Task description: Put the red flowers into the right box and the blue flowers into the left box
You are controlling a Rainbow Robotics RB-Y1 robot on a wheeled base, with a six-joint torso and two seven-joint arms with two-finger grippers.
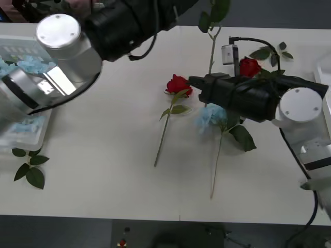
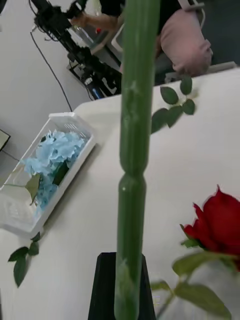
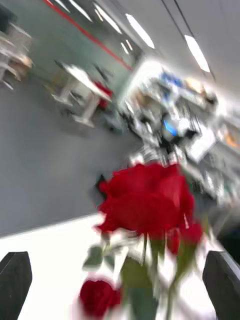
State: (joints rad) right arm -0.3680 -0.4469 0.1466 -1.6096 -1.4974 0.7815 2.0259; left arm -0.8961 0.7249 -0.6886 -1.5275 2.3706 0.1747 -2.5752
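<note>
A green stem [image 2: 131,150] fills the near view, pinched in the right claw [image 2: 120,295]. The left claw [image 3: 120,280], spread wide, has a red rose [image 3: 147,202] beyond its fingertips. Blue flowers [image 2: 55,155] already sit in the left box [image 2: 65,120]; a rose [image 1: 178,84] and blue flower [image 1: 211,116] remain on the table [image 1: 103,170], so I'd say halfway.

The left wrist view is blurred, smearing a red rose [image 3: 147,202]; the right box [image 1: 323,64] is cut off.

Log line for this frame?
right end effector: gripping rose stem | left end effector: open, facing bloom | left box: holds blue flowers
</note>
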